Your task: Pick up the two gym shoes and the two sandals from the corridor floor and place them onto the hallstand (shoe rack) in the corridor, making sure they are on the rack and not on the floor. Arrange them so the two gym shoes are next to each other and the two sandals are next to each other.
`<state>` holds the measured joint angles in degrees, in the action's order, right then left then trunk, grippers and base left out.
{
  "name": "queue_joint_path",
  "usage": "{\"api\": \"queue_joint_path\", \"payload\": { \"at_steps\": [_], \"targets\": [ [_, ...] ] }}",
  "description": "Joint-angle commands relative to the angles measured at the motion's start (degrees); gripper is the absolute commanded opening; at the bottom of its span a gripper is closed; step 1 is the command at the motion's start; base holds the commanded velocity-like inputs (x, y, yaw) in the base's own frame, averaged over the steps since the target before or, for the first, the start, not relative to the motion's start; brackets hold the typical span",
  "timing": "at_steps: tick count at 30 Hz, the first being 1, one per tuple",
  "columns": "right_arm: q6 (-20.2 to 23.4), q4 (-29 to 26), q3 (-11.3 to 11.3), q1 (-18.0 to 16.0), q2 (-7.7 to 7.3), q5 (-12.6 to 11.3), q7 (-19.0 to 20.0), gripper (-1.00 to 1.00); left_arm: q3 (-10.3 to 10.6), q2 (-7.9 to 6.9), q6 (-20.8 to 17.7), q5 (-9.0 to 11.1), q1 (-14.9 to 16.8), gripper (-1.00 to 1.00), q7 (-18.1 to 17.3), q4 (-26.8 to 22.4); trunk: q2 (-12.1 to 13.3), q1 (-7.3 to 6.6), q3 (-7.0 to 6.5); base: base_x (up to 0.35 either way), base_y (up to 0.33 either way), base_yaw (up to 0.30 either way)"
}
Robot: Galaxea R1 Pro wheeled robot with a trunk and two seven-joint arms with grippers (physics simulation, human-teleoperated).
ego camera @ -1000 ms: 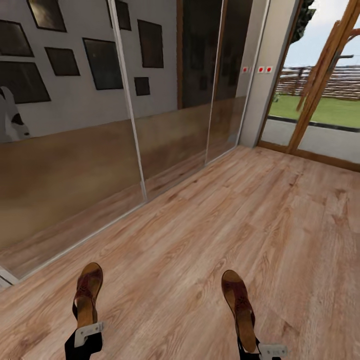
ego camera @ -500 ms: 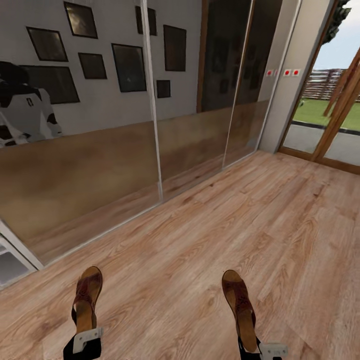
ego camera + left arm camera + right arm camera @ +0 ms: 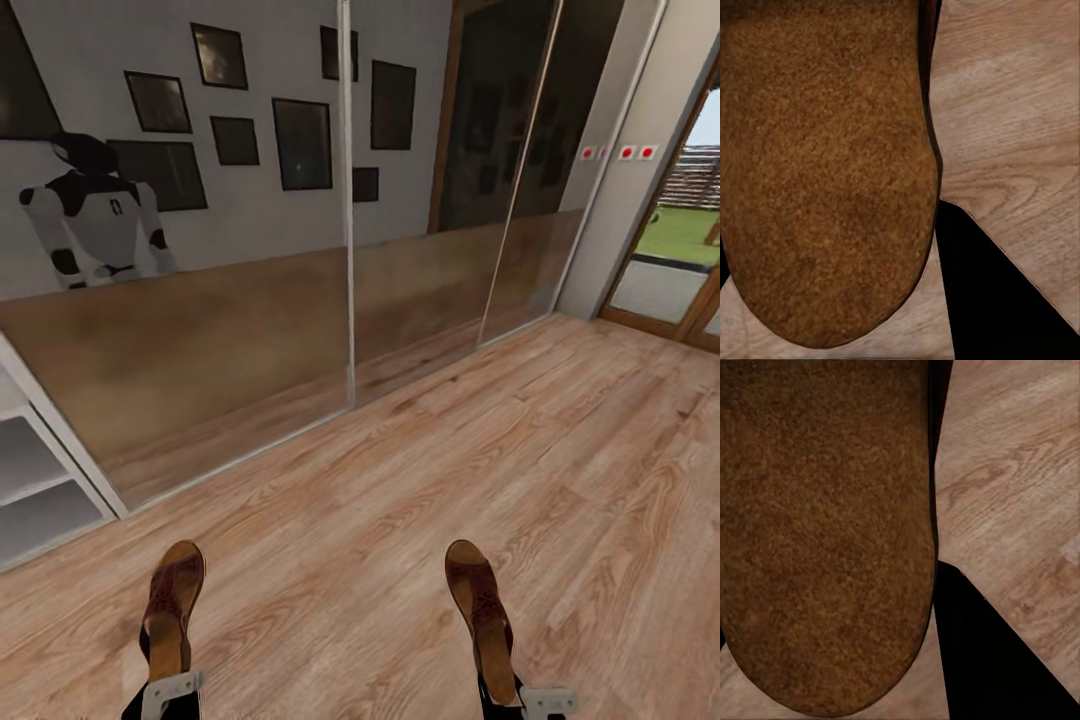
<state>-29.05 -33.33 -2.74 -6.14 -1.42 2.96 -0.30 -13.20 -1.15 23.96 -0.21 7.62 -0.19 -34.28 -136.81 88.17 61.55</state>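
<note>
Head view: I carry one sandal in each gripper, left sandal (image 3: 172, 612) in the left gripper (image 3: 170, 690), right sandal (image 3: 481, 614) in the right gripper (image 3: 535, 700), both held by the heel above the corridor floor (image 3: 400, 520). Long axes run away from me, toes forward. The grey shelving (image 3: 40, 490) sits far left; I judge I should turn toward it smoothly, keeping both level.

Left wrist view: suede sole (image 3: 825, 165) fills the jaws, clamped.

Right wrist view: sole (image 3: 825, 532) likewise clamped.
</note>
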Motion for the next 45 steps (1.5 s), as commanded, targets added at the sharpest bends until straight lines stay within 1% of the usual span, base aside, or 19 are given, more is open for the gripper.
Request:
{"api": "queue_joint_path", "payload": {
  "at_steps": [1, 21, 45],
  "targets": [
    [-0.13, 0.02, -0.13, -0.01, 0.01, 0.11, 0.03, -1.00, -0.04, 0.01, 0.15, -0.23, -0.06, -1.00, 0.02, 0.03, -0.02, -0.01, -0.02, 0.000, 0.000, 0.219],
    [-0.13, 0.14, -0.05, -0.01, 0.51, 0.19, 0.03, -1.00, 0.10, -0.08, 0.10, -0.14, -0.24, -1.00, 0.02, 0.09, -0.02, -0.01, -1.18, 0.000, 0.000, 0.223],
    [-0.13, 0.11, -0.07, -0.01, 0.45, 0.11, 0.03, -1.00, 0.08, -0.09, 0.13, -0.20, -0.24, -1.00, 0.02, 0.13, -0.02, -0.01, -1.90, 0.000, 0.000, 0.268]
  ]
}}
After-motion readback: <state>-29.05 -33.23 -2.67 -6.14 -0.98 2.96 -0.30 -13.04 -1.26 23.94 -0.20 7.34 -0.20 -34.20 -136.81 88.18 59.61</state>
